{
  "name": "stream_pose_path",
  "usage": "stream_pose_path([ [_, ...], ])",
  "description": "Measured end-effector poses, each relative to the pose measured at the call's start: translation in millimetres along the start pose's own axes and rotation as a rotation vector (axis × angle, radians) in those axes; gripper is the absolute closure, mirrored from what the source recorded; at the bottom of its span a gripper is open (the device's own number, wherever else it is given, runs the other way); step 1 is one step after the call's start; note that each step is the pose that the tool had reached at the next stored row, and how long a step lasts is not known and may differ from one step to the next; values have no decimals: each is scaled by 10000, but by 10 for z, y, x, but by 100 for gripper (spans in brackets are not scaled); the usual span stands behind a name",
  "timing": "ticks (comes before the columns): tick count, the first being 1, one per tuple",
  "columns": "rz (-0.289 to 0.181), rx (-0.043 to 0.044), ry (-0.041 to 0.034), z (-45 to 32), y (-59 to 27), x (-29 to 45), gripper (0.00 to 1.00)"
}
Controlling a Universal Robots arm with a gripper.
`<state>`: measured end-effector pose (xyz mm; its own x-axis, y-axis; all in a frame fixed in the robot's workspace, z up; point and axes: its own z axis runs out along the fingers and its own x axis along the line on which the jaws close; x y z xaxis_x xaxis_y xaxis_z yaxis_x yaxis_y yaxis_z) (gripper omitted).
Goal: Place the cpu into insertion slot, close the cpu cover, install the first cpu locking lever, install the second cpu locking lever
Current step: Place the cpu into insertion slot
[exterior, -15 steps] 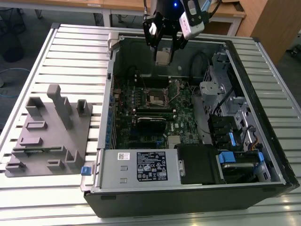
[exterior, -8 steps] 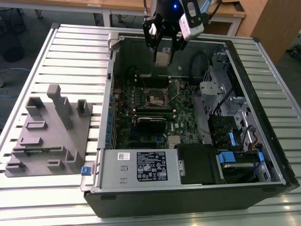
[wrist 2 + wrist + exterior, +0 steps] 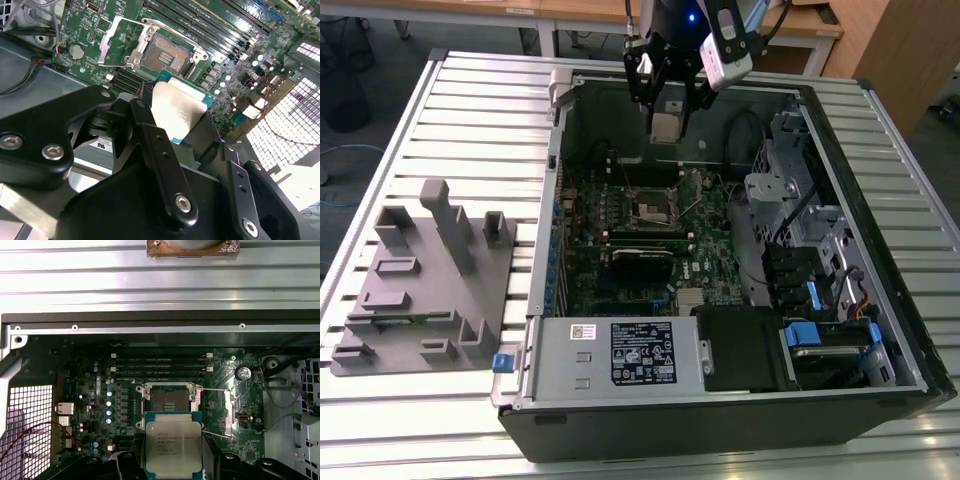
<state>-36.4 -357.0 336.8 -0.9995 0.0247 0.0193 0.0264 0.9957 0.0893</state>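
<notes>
My gripper (image 3: 666, 115) hangs over the far part of the open computer case, shut on the cpu (image 3: 665, 128), a flat square silver chip on a green base. In both wrist views the cpu (image 3: 173, 444) (image 3: 178, 111) sits between the black fingers (image 3: 150, 135), held in the air above the board. The insertion slot (image 3: 651, 206) (image 3: 167, 403) (image 3: 163, 53) lies bare on the green board below, its dark centre uncovered. The cpu cover (image 3: 228, 410) (image 3: 115, 42) stands swung open beside the slot. Thin wire levers (image 3: 216, 389) are raised next to it.
Long black memory slots (image 3: 159, 365) run next to the socket. A black card (image 3: 640, 262) and the power supply (image 3: 620, 352) lie nearer the front. Cables and drive cages (image 3: 820, 270) are on the exterior view's right. A grey fixture tray (image 3: 420, 280) rests on the slatted table.
</notes>
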Motion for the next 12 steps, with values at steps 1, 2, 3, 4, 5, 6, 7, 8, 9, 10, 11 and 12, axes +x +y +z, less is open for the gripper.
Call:
stream_pose_path([
  [1, 0, 0, 0, 1, 0, 0, 46],
  [2, 0, 0, 0, 1, 0, 0, 46],
  [3, 0, 0, 0, 2, 0, 0, 46],
  [4, 0, -1, 0, 3, 0, 0, 46],
  [5, 0, -4, -2, 8, 0, 0, 46],
  [6, 0, -3, -1, 14, -1, 0, 46],
  [7, 0, -1, 0, 22, -2, 0, 46],
  [8, 0, 0, 0, 30, -3, -1, 46],
  [9, 0, -1, 0, 38, -3, -1, 46],
  [10, 0, 0, 0, 47, -4, -1, 46],
  [11, 0, 0, 0, 56, -5, -1, 46],
  [12, 0, 0, 0, 65, -6, -1, 46],
])
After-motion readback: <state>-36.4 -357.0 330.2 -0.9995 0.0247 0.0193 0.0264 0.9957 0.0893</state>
